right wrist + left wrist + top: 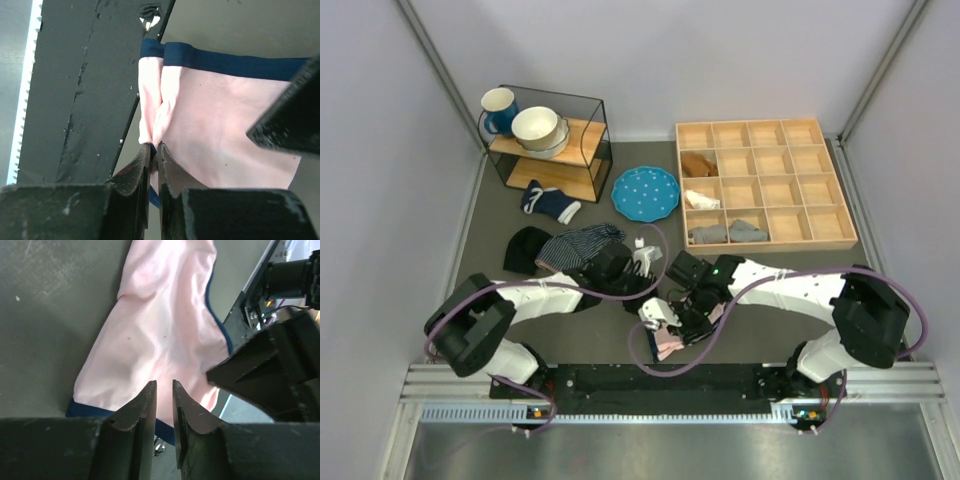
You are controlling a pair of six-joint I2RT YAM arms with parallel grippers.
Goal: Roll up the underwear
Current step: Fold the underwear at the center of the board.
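The underwear is light pink with navy trim. It lies on the grey table at the near edge, just behind the black rail. In the left wrist view it spreads ahead of my left gripper. That gripper's jaws stand a narrow gap apart with nothing between them, just over the navy trim. My right gripper is shut on a pinched fold at the edge of the underwear. In the top view the left gripper and right gripper meet above the cloth.
A wooden compartment tray at back right holds grey cloth rolls. A blue plate, a navy-and-white striped garment, a black cloth and a shelf with mugs are behind the arms. The black rail runs along the near edge.
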